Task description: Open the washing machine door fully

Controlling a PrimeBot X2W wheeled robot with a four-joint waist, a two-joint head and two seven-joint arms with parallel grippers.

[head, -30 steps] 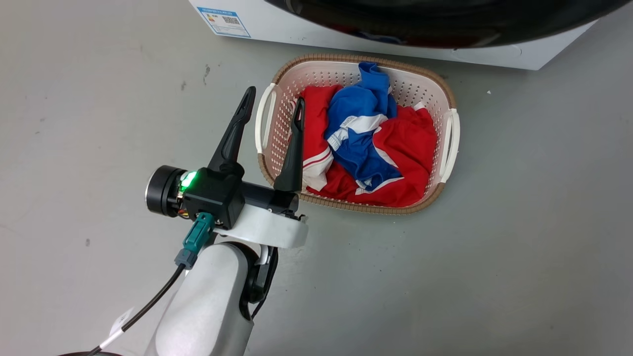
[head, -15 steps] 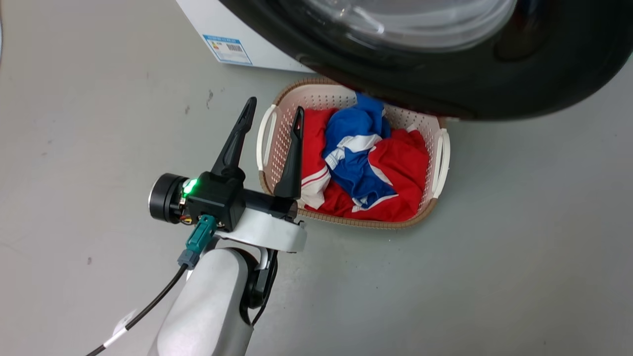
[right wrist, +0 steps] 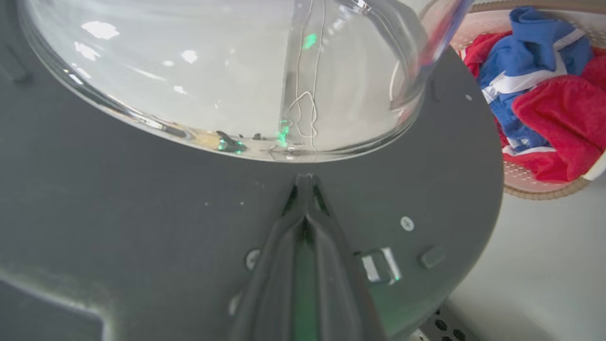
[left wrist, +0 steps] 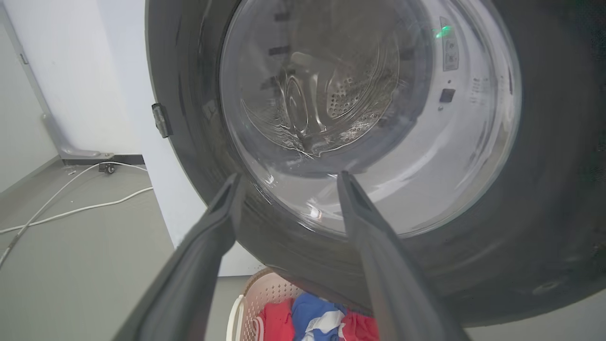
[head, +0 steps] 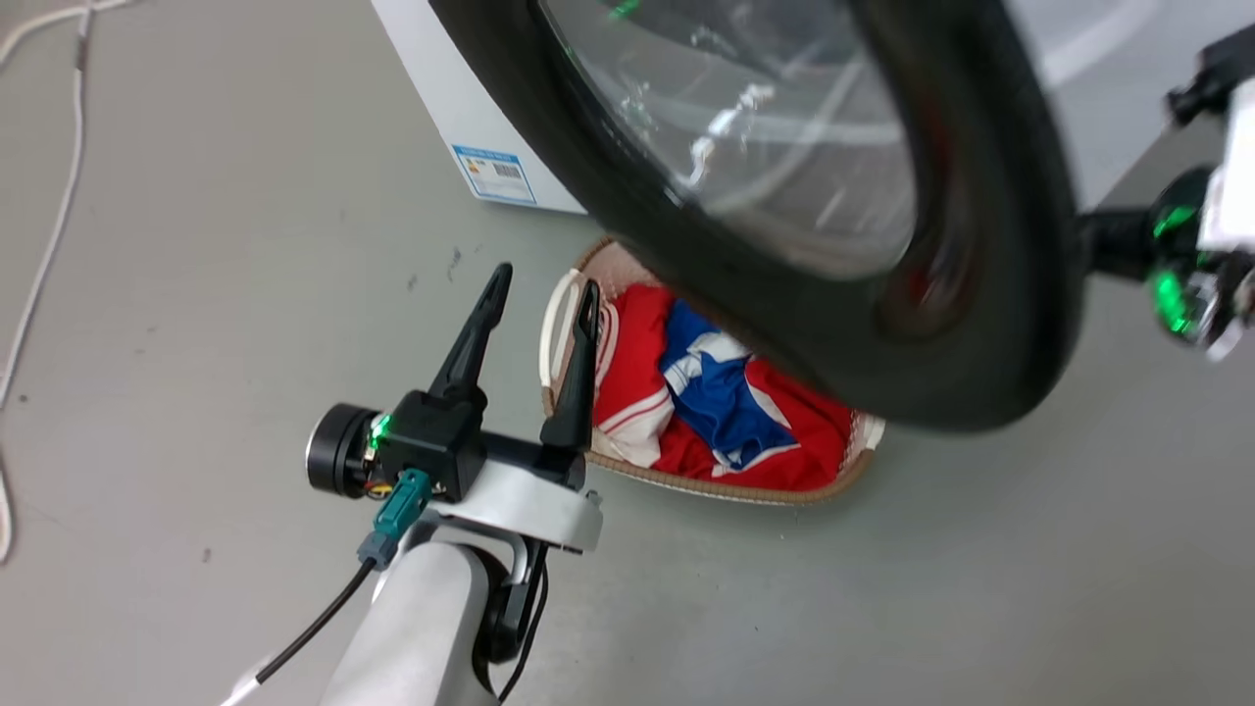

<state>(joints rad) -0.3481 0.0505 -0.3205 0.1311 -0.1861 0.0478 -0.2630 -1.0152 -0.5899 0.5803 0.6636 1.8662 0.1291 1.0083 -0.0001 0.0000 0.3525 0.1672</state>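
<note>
Wider opening of the washing machine door point(head: 980, 294) than a second ago.
Swung out over the laundry basket point(head: 706, 490), hiding its far half; now with the right claw point(right wrist: 305, 189) at its inner side.

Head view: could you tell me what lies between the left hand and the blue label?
In the head view, bare floor separates left hand and blue label.

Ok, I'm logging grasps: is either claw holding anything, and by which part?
Nothing is held. The left claw is open and empty; the right claw is shut, tips at the door's inner rim, gripping nothing.
</note>
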